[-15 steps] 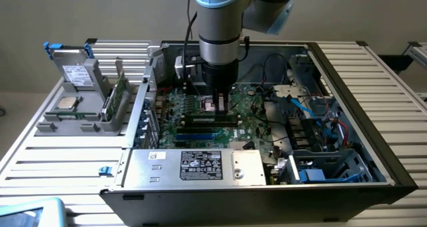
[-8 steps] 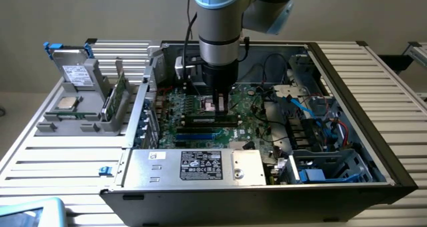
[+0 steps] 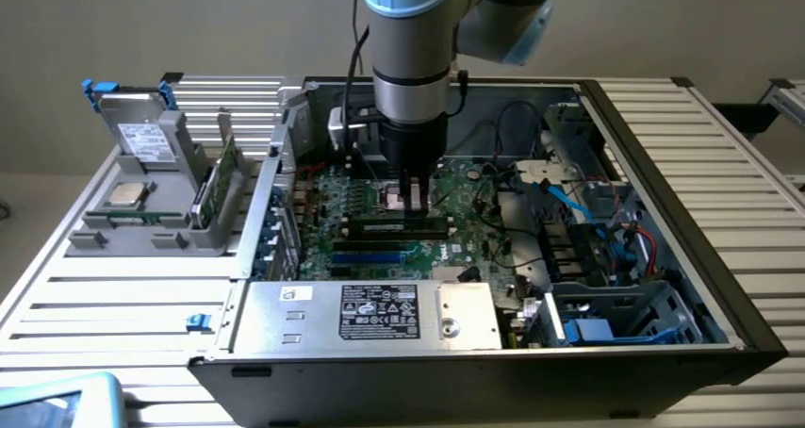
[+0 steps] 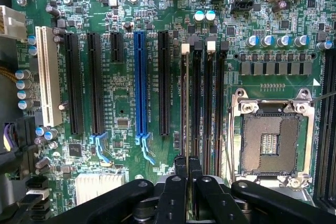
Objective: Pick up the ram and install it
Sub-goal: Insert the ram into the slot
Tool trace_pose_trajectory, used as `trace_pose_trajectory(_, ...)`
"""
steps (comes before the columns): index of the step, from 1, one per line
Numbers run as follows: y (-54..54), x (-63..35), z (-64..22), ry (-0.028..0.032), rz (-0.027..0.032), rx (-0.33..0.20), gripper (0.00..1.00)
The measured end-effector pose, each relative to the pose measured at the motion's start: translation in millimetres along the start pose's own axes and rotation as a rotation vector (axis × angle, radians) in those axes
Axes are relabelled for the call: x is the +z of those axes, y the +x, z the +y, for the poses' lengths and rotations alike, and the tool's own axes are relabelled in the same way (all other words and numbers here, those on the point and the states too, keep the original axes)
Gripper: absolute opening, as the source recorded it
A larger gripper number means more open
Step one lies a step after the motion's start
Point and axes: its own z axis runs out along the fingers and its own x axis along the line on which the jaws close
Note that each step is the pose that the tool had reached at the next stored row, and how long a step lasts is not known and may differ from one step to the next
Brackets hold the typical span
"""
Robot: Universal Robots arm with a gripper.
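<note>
One claw: mine (image 4: 188,165), hung from the arm straight down into the open computer case (image 3: 742,287).
Claw state: black fingers (image 4: 180,177) drawn nearly together, clamped on the thin upper edge of the ram (image 4: 185,103), one finger against each face.
Ram: stood on edge directly under my claw, running away from my fingertips along the outermost of four parallel memory slots (image 4: 198,103); its far end lay beside a white latch (image 4: 185,49). I could not tell whether it was pressed fully home.
Neighbouring slots: three dark ones lay just beside the ram, on the side of my claw nearer the processor socket (image 4: 270,142).
Socket: open and silver-framed, near my claw, beyond those memory slots.
Expansion slots: black ones and one blue slot (image 4: 139,82) ran parallel to the ram on the opposite side of my claw; a white slot (image 4: 47,77) lay farthest out.
Motherboard (image 4: 121,108): green, flat beneath my claw, crowded with small parts.
Power supply (image 3: 377,313): grey metal box with a dark label, inside the case, near my claw.
Grey drive (image 3: 141,131): blue handles, propped on a grey rack (image 3: 151,235) outside the case, well apart from my claw.
Processor chip (image 3: 126,195): small silver square lying on that rack, also well apart from my claw.
Table (image 3: 101,301): pale slatted surface under the case and rack.
</note>
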Motion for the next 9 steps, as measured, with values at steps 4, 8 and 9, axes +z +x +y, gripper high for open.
trace_pose_trajectory(4,-0.1,1.6,0.2,0.0010,0.0000,0.000,0.13)
trace_pose_trajectory(8,-0.2,2.2,0.2,0.0014,0.0000,0.000,0.13)
trace_pose_trajectory(9,-0.2,2.3,0.2,0.0016,-0.0001,0.000,0.13)
